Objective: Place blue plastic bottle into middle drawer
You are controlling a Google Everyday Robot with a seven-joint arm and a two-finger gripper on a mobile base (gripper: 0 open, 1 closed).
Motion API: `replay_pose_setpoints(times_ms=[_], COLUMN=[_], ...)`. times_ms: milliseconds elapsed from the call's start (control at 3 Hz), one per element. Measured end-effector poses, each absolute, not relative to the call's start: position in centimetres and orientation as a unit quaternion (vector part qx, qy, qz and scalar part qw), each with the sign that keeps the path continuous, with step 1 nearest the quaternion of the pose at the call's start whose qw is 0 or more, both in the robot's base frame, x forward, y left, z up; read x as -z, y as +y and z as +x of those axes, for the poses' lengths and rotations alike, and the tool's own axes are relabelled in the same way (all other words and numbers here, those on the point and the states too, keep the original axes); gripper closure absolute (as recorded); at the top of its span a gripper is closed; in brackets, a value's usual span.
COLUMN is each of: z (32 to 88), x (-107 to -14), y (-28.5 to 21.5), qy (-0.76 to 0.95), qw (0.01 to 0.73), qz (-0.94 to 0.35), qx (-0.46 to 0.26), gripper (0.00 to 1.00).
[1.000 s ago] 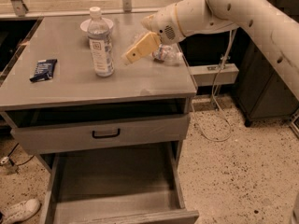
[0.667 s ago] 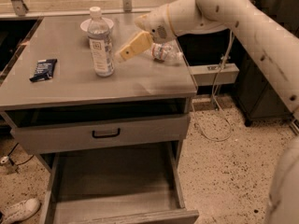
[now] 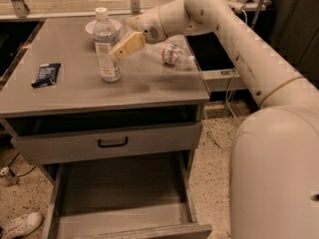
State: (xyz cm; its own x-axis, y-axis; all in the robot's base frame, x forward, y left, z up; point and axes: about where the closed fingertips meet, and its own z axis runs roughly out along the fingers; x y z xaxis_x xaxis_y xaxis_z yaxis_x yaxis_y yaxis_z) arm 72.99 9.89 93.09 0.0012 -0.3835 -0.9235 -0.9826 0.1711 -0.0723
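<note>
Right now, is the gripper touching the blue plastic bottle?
Cannot tell. In the camera view the gripper overlaps the right edge of the blue plastic bottle, but neither contact nor a gap shows plainly.

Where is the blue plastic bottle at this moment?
In the camera view the bottle stands upright on the cabinet top, left of centre, just in front of a white bowl; the gripper is close at its right side.

Workshop or lab space.
Grey metal drawer cabinet (image 3: 149, 86), speckled floor (image 3: 212, 178); gripper (image 3: 127, 45) over the cabinet top.
</note>
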Motion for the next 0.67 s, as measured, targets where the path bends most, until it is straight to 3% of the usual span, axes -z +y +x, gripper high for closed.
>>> replay_pose_setpoints(times_ms=[667], z=[72.0], x=[-94.2], y=[9.3], qy=[0.618], qw=[0.458], qz=[-0.531], qx=[-0.355], gripper=[0.00])
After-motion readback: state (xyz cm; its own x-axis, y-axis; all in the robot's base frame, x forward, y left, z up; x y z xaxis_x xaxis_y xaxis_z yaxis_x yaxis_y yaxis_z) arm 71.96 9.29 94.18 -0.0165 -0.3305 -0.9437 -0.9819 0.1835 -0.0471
